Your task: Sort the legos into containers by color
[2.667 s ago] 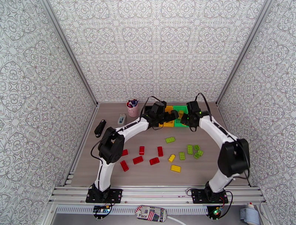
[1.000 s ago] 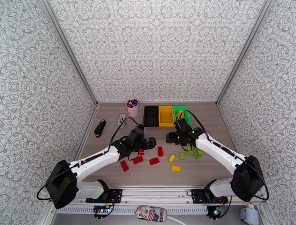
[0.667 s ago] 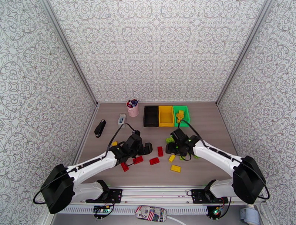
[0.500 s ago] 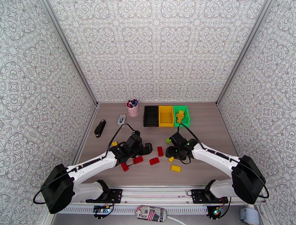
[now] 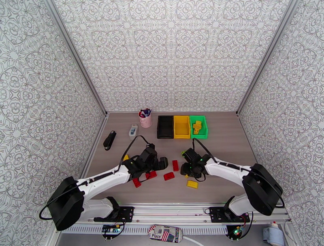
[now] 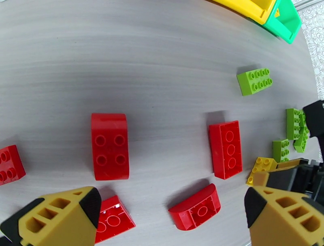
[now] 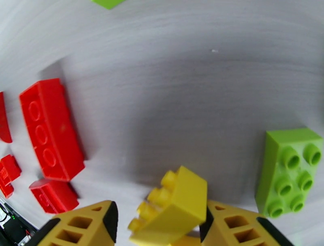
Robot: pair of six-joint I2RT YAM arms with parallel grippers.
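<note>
Notably, green bin (image 5: 205,132) holds yellow bricks (image 5: 197,126); left pincer (image 6: 170,204) spread, right pincer (image 7: 158,226) spread around yellow brick (image 7: 180,200).

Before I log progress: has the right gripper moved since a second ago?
Yes. The right gripper has come toward the table's near edge, away from the green bin.

R wrist cam: yellow lego (image 7: 174,210) btwn fingers of right gripper (image 7: 158,220) runs off bottom edge, so grip contact unclear, green lego (image 7: 106,2) ahead cut by top edge; L wrist cam: red lego (image 6: 10,164) left of left gripper (image 6: 171,202) cropped.
</note>
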